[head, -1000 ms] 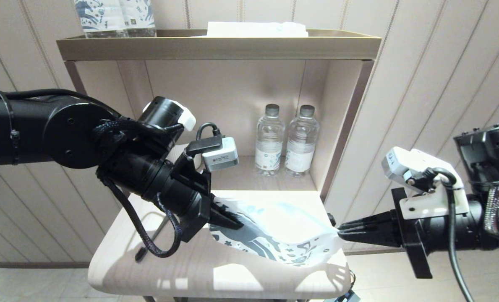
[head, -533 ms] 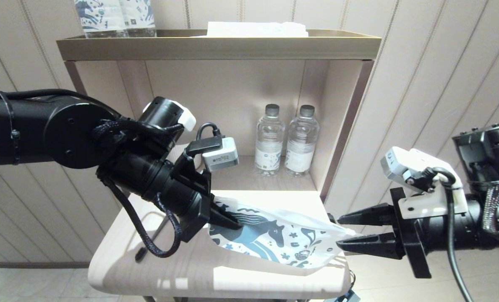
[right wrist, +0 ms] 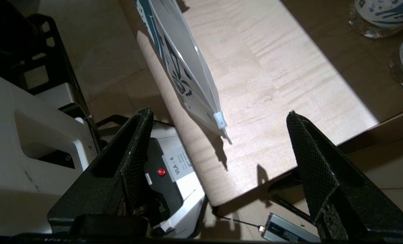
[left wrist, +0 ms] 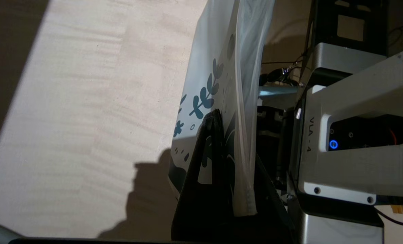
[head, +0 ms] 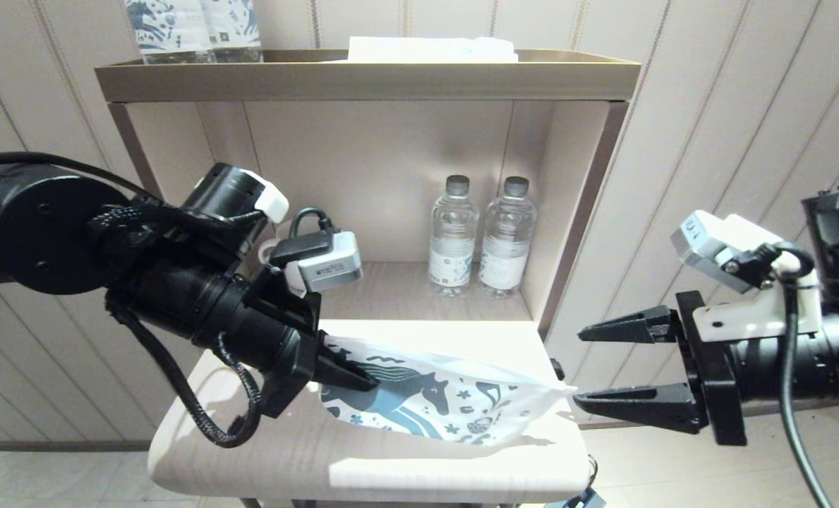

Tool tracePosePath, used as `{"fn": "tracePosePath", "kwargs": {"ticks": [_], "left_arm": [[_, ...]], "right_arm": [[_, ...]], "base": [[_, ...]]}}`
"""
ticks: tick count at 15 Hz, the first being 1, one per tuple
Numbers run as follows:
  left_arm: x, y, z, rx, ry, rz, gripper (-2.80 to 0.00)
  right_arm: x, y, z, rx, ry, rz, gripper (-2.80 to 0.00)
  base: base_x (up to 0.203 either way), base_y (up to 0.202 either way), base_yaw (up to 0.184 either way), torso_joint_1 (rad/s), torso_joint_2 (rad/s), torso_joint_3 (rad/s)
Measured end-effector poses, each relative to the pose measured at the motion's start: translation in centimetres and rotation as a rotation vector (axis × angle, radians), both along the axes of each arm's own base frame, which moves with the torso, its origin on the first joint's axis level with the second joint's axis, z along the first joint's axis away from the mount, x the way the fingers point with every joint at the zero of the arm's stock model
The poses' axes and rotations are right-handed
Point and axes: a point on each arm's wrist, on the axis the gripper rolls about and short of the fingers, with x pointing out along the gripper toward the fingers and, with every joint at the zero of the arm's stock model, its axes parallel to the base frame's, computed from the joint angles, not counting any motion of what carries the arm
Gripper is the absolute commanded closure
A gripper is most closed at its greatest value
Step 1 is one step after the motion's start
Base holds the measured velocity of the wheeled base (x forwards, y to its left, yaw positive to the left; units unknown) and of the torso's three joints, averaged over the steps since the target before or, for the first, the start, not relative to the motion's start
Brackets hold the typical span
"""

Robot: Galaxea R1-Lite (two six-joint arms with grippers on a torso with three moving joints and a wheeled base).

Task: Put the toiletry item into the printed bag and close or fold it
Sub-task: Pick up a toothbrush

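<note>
left claw [head: 352, 376] pinches the printed bag [head: 447, 409] over the table [head: 363, 466], its long axis running toward the wide-open right claw [head: 592, 367] just off its free corner.

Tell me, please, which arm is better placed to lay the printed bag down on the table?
Left. The left gripper is shut on the printed bag and holds it above the table. The right gripper is open beside the bag's far corner, gripping nothing.

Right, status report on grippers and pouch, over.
Left gripper shut on pouch, holding it above the table. Right gripper open, clear of its far corner. Toothbrush partly seen. Nothing in the way.
</note>
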Motion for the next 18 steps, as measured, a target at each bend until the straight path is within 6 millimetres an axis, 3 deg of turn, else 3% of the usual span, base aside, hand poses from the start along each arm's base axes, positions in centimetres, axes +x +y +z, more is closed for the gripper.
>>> {"fn": "tracePosePath", "kwargs": {"ticks": [4,7,9,12,18], "left_arm": [[-0.4,5.2,2.8,-0.055,-0.049,0.189,0.00],[-1.3,8.8,4.7,-0.117,-0.003,0.403,0.00],[-2.3,10.9,4.9,-0.128,0.000,0.499,0.00],[-3.9,12.6,5.3,-0.149,-0.019,0.581,0.00],[-5.9,13.3,6.3,-0.233,-0.034,0.672,0.00]], "right_arm": [[0.4,0.4,1.9,0.099,0.085,-0.092,-2.80],[0.9,2.4,2.6,0.094,0.110,-0.146,-2.80],[1.3,4.5,2.7,0.074,0.119,-0.186,-2.80],[2.6,8.1,2.4,0.025,0.120,-0.261,-2.80],[6.5,16.7,0.2,-0.017,0.162,-0.328,-2.80]], "base": [[0.000,0.000,0.000,0.000,0.00,0.000],[0.000,0.000,0.000,0.000,0.00,0.000],[0.000,0.000,0.000,0.000,0.00,0.000],[0.000,0.000,0.000,0.000,0.00,0.000],[0.000,0.000,0.000,0.000,0.00,0.000]]}}
